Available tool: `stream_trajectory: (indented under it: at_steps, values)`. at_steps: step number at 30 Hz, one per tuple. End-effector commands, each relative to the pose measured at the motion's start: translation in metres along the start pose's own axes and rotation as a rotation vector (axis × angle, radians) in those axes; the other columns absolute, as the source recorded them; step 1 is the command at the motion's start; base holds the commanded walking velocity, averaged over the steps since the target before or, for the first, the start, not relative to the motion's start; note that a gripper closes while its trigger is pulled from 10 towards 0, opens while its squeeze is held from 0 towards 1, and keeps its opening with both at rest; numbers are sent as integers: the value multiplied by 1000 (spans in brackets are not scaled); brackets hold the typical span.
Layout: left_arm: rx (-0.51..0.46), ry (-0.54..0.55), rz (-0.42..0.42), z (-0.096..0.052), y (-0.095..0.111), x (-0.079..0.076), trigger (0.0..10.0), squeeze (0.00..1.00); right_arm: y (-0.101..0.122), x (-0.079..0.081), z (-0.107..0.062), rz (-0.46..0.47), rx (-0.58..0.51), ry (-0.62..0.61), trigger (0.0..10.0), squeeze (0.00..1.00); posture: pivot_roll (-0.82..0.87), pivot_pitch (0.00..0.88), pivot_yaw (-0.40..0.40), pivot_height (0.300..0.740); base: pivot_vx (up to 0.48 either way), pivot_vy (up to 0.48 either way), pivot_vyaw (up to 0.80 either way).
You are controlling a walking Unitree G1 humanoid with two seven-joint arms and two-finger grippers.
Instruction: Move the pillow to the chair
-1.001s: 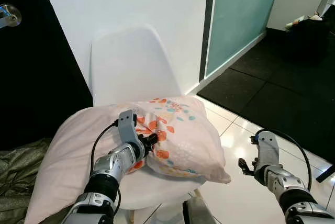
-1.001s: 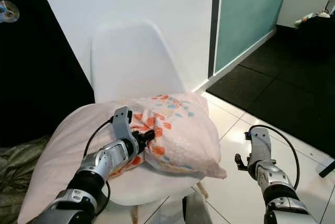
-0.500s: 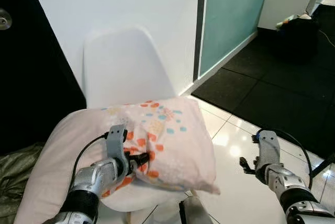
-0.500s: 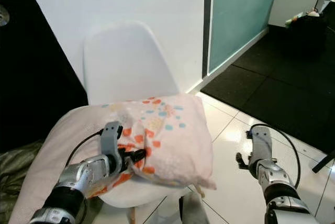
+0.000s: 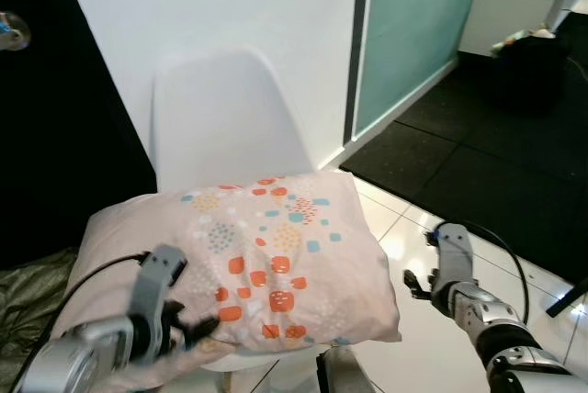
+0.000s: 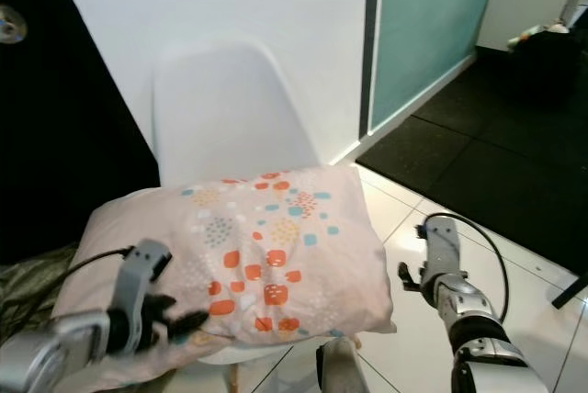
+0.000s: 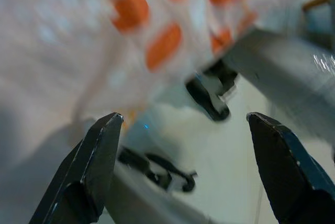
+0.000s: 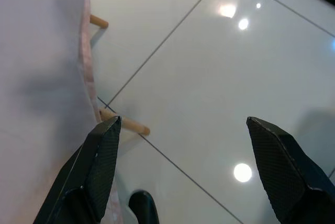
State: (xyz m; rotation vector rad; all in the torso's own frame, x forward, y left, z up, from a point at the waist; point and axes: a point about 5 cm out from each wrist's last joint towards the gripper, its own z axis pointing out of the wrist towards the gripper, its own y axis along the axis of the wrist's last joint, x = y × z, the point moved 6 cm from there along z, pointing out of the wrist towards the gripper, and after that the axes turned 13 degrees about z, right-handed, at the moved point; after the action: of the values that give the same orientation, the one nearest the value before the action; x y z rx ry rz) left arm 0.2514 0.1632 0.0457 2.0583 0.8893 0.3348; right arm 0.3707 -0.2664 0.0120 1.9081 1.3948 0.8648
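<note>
With the pillow (image 5: 266, 255) lying on the chair (image 5: 225, 122) seat, overhanging its 5 o'clock edge, left gripper (image 5: 188, 331) empty with jaws apart at its 7 o'clock corner, right gripper (image 8: 183, 177) jaws apart over floor, it could slide off.
</note>
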Motion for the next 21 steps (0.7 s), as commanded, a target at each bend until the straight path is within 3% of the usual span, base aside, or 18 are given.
stream_trajectory:
  at_steps: [1, 2, 3, 4, 5, 6, 7, 8, 9, 11, 13, 17, 21]
  values:
    - [11, 0, 27, -6, -3, 3, 10000, 1000, -2, 3, 1, 5, 1, 13, 10000, 0, -230, 41, 58, 596, 0, 0, 0]
    - [8, 57, 13, -10, -5, 16, 10000, 1000, 1, 6, 1, 13, -13, 27, 10000, 0, -223, 33, 59, 596, 0, 0, 0]
    - [8, 57, 13, -10, -5, 16, 10000, 1000, 1, 6, 1, 13, -13, 27, 10000, 0, -223, 33, 59, 596, 0, 0, 0]
    - [6, 139, 1, -16, -8, 34, 10000, 1000, 3, 9, 1, 27, -29, 45, 10000, 0, -220, 27, 58, 596, 0, 0, 0]
    - [6, 139, 1, -16, -8, 34, 10000, 1000, 3, 9, 1, 27, -29, 45, 10000, 0, -220, 27, 58, 596, 0, 0, 0]
    - [10, 226, -8, -21, -11, 51, 10000, 1000, 6, 12, 1, 37, -45, 62, 10000, 0, -215, 22, 56, 600, 0, 0, 0]
    - [-26, 383, -65, -32, -9, 79, 10000, 0, 9, 19, 1, 42, -63, 92, 10000, 0, -212, 18, 52, 605, 0, 0, 0]
    - [-74, 493, -113, -41, -4, 97, 10000, 0, 10, 25, 1, 43, -73, 113, 10000, 0, -212, 14, 51, 610, 0, 0, 0]
    - [-74, 493, -113, -41, -4, 97, 10000, 0, 10, 25, 1, 43, -73, 113, 10000, 0, -212, 14, 51, 610, 0, 0, 0]
    - [-184, 632, -222, -52, 4, 117, 10000, 0, 10, 32, 1, 43, -78, 137, 10000, 0, -206, 3, 44, 620, 0, 0, 0]
    - [-248, 716, -285, -56, 6, 126, 10000, 0, 5, 34, 2, 40, -69, 140, 10000, 0, -201, 0, 35, 630, 0, 0, 0]
    - [-297, 755, -359, -46, -4, 126, 10000, 0, -5, 37, 3, 34, -53, 146, 10000, 0, -202, 0, 28, 644, 0, 0, 0]
    - [-292, 779, -376, -36, -16, 123, 10000, 0, -12, 38, 3, 40, -48, 162, 10000, 0, -202, 0, 25, 659, 0, 0, 0]
